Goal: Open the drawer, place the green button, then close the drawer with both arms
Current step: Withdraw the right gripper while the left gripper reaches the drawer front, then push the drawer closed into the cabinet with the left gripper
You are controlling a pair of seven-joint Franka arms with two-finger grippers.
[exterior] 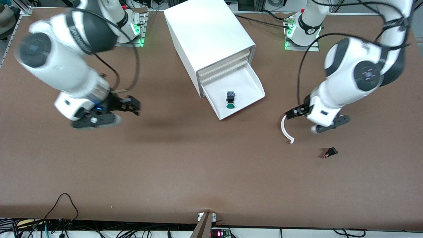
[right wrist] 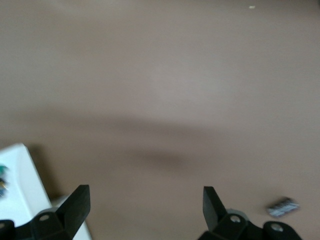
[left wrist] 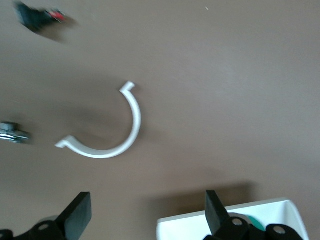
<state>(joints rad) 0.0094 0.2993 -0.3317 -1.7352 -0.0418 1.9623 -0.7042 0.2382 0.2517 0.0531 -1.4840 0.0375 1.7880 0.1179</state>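
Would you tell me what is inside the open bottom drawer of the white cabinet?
The drawer holds only the button, lying on its floor with its green cap toward the front camera. The part of the drawer under the cabinet is hidden.

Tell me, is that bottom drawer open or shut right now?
Open. The drawer is pulled out of the cabinet toward the front camera, and the button lies inside on its white floor, in plain sight.

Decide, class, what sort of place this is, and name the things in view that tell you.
Most likely a robotics lab or test bench. Two white robot arms are bolted along one edge of a bare brown table, loose cables trail along its nearest edge, and a white cabinet stands open-drawered with a button inside.
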